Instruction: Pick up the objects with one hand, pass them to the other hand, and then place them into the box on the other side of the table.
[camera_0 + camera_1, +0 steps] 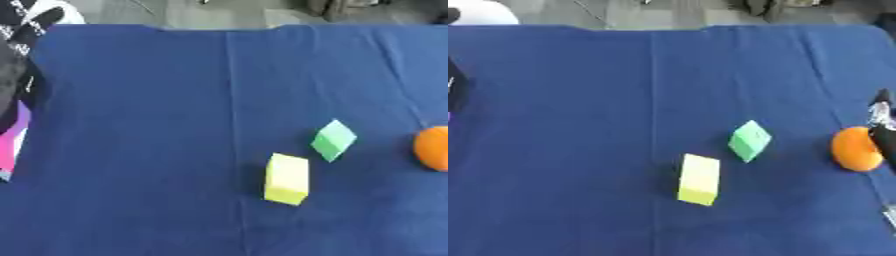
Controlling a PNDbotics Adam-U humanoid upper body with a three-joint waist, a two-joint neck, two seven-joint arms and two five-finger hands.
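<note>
A yellow block (287, 179) lies on the blue cloth right of centre. A smaller green block (333, 139) sits just beyond it, turned on a corner. An orange round object (856, 149) rests near the table's right edge. A dark and silver part of my right hand (880, 122) shows at the right border, right beside the orange object; most of the hand is cut off. A black shape (12, 80) at the left edge looks like my left arm or hand, and I cannot make out what it is doing.
A pink and purple thing (12, 140) shows at the left edge, below the black shape. The blue cloth (149, 150) covers the table, with bare grey floor beyond its far edge. A white rounded thing (483, 12) sits past the far left corner.
</note>
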